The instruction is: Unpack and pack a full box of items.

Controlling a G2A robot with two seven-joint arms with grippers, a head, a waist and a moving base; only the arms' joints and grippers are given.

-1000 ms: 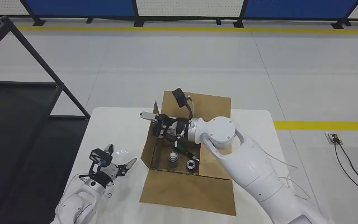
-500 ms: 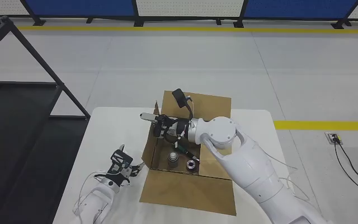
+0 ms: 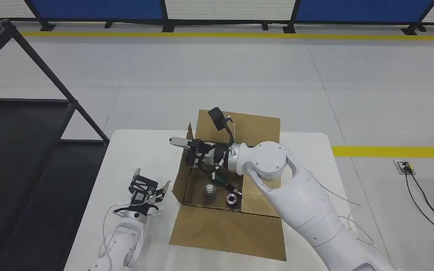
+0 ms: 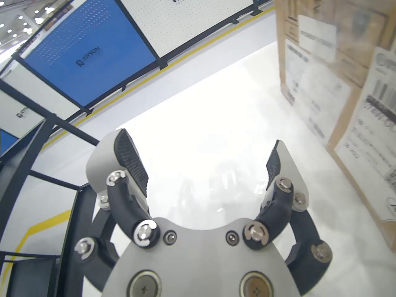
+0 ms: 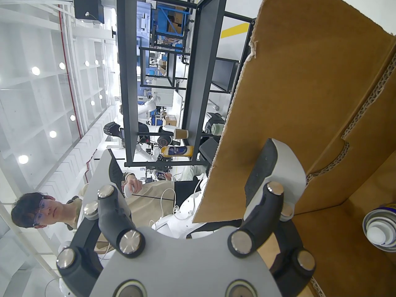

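The box (image 3: 237, 129) sits on the surface (image 3: 135, 156), two cans (image 3: 210, 193) inside. The right pincer (image 5: 190, 152) straddles its left flap (image 5: 278, 78), jaws apart, probably steadying it. The left pincer (image 4: 201, 143) hovers spread, just left.

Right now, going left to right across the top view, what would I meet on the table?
left gripper → right gripper → can → small round item

Brown cardboard box (image 3: 234, 234), open with flaps spread, sits at centre frame in the top view. A can (image 3: 210, 193) and a smaller round item (image 3: 232, 199) stand upright side by side in its lower-left interior.
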